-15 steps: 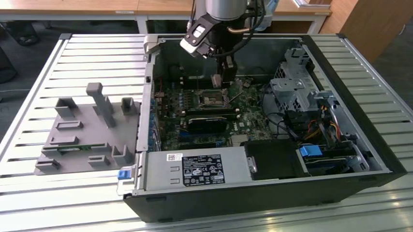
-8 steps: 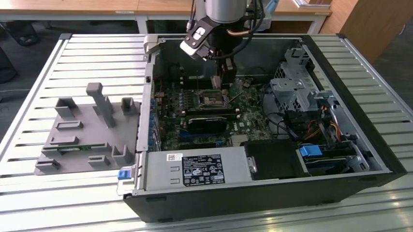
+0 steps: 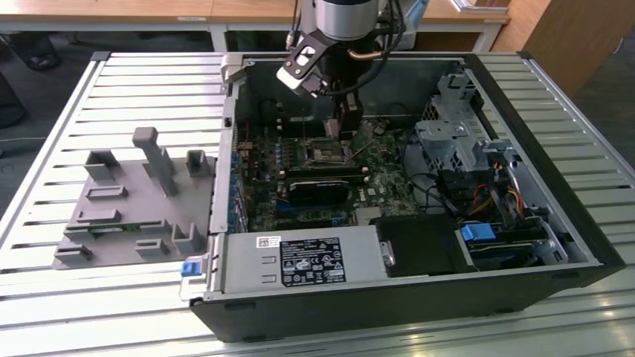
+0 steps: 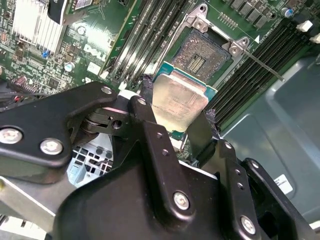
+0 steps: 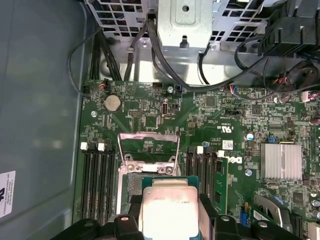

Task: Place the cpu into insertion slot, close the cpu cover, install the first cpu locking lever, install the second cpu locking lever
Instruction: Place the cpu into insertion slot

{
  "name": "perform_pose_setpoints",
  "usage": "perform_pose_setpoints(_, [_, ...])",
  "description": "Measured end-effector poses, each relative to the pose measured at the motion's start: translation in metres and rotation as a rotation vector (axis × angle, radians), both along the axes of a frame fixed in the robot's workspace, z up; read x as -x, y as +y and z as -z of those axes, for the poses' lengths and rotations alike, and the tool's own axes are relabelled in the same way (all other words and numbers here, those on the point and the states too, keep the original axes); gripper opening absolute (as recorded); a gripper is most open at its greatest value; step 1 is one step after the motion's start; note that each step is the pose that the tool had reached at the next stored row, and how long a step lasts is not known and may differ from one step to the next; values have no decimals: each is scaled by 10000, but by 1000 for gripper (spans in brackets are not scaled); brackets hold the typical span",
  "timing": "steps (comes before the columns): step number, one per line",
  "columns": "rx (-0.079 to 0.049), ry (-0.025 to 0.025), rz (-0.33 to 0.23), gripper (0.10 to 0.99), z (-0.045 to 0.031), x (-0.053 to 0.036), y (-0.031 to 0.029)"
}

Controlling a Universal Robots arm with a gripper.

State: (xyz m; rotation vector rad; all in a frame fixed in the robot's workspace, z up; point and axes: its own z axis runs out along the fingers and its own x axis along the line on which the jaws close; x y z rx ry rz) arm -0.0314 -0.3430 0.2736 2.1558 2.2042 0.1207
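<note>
At the exterior view's upper centre, the arm points down into the computer case. Its end effector pinches the cpu near the insertion slot. A printed label sits on the power supply.

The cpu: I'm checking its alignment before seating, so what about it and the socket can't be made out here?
The cpu underside: turned away in both wrist views; the claw covers two edges in the second wrist view.
One cpu end: cut off by the picture edge in the first wrist view.
The insertion slot: largely behind the cpu in the first wrist view; contacts too small in the exterior view.
</note>
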Motion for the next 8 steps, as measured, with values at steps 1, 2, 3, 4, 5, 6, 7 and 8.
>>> perform_pose_setpoints(1, [0, 0, -1, 525, 10, 0, 0])
perform_pose_setpoints(2, [-1, 0, -1, 525, 20, 0, 0])
perform_pose_setpoints(3, [0, 0, 0, 525, 30, 1, 0])
perform_pose_setpoints(4, [0, 0, 0, 525, 42, 2, 0])
perform_pose_setpoints(5, [-1, 0, 0, 525, 56, 3, 0])
perform_pose_setpoints(6, [-1, -1, 0, 525, 71, 3, 0])
perform_pose_setpoints(7, [-1, -2, 0, 525, 89, 3, 0])
perform_pose_setpoints(8, [0, -1, 0, 525, 108, 5, 0])
